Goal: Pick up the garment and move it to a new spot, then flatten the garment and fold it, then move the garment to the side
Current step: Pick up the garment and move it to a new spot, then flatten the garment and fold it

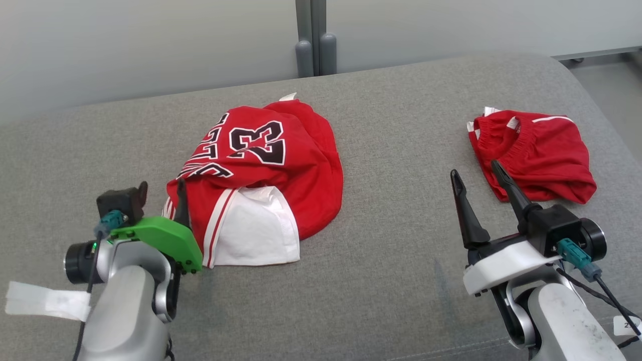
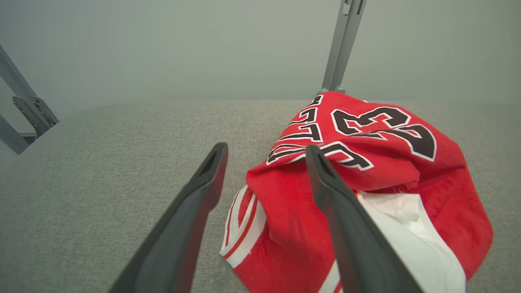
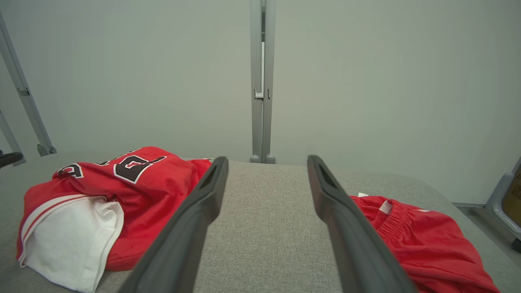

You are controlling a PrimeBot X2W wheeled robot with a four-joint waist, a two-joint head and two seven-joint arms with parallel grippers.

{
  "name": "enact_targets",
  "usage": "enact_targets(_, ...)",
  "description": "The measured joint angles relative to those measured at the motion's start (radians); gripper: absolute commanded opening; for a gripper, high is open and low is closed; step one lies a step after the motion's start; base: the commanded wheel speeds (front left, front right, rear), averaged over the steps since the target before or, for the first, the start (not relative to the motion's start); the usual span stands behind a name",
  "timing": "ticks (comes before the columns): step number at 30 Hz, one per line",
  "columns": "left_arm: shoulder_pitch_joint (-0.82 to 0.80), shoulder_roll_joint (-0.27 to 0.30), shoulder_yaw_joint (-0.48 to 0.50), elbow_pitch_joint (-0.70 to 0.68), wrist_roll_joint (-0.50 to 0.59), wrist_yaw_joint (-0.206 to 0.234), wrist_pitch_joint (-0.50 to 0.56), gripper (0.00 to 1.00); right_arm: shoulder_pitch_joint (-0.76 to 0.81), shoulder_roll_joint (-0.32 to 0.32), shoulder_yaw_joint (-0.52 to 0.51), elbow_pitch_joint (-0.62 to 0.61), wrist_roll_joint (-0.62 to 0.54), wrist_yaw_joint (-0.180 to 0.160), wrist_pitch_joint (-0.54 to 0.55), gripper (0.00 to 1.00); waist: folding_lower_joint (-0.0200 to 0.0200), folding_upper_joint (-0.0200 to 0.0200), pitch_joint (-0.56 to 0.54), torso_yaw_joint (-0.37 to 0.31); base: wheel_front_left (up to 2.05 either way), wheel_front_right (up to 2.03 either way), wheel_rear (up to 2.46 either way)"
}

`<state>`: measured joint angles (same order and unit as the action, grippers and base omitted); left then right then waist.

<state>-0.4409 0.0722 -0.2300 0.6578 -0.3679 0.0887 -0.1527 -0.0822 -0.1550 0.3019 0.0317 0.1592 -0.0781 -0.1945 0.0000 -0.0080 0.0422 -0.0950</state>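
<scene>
**Flatten step pending, nothing held**

8 o'clock in the head view: left gripper (image 1: 163, 198), fingers spread wide, nothing between them. It straddles the jersey's left edge, with one finger over the bare grey padded surface (image 1: 351, 260) and the other over red cloth. Can't tell if it touches.

Just left of centre: jersey (image 1: 261, 170), crumpled in a heap, "23" facing up. The white lining (image 1: 251, 230) is flipped out at its 6 o'clock. The striped trim (image 2: 240, 228) is at its 8 o'clock, just beside the left fingertips.

4 o'clock: right gripper (image 1: 475, 169), also wide open and empty, well apart from the jersey. The red shorts (image 1: 536, 155) lie bunched at its 1 o'clock. Leave them.

My read: the move to a new spot looks done and flattening hasn't started. To do it well:
- left takes the striped trim, one layer only, pinched deep enough not to slip
- right crosses to the heap's 4 o'clock edge and takes the opposite hem
- pull apart low along 9–3, then draw out toward 12
- turn the lining flap back under before any fold
- risk: pinching two layers locks the crumple in
</scene>
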Motion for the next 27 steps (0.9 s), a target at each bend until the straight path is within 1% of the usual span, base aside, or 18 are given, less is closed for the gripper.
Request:
enact_targets(2,0.028,-0.021,-0.012,-0.006,-0.017,-0.003,-0.008,1.0,0.011,0.0,0.0,0.004,0.0,0.0,0.0,1.0,0.0,0.0,-0.009,0.006,0.0,0.0,0.0)
enact_targets(3,0.043,-0.029,-0.022,-0.008,-0.03,-0.012,-0.008,1.0,0.014,0.0,0.0,0.007,0.0,0.0,0.0,1.0,0.0,0.0,-0.013,0.01,0.0,0.0,0.0)
enact_targets(4,0.043,-0.029,-0.022,-0.008,-0.03,-0.012,-0.008,1.0,0.014,0.0,0.0,0.007,0.0,0.0,0.0,1.0,0.0,0.0,-0.013,0.01,0.0,0.0,0.0)
enact_targets(6,0.075,-0.038,-0.044,-0.015,-0.045,-0.031,-0.016,1.0,0.016,0.0,0.001,0.007,0.0,0.0,0.0,1.0,0.0,0.0,-0.023,0.016,0.0,0.0,0.0)
enact_targets(13,0.156,-0.046,-0.148,-0.025,-0.06,-0.086,-0.009,1.0,0.023,0.001,0.012,0.006,0.0,0.002,0.001,1.0,0.0,0.0,-0.042,0.023,0.0,0.0,0.0)
enact_targets(17,0.188,-0.045,-0.173,-0.019,-0.078,-0.094,0.005,1.0,0.023,0.004,0.029,0.006,0.0,0.011,0.002,1.0,0.0,0.0,-0.043,0.01,0.0,0.0,0.0)
enact_targets(21,0.199,-0.042,-0.202,-0.014,-0.147,-0.105,0.029,1.0,0.023,0.004,0.03,0.005,0.0,0.016,0.005,1.0,0.0,0.0,-0.04,-0.011,0.0,0.0,0.0)
enact_targets(27,0.2,-0.038,-0.284,-0.053,-0.302,-0.116,0.058,1.0,0.023,0.004,0.032,0.0,0.0,0.016,0.011,1.0,0.0,0.0,-0.028,-0.049,0.0,0.0,0.0)
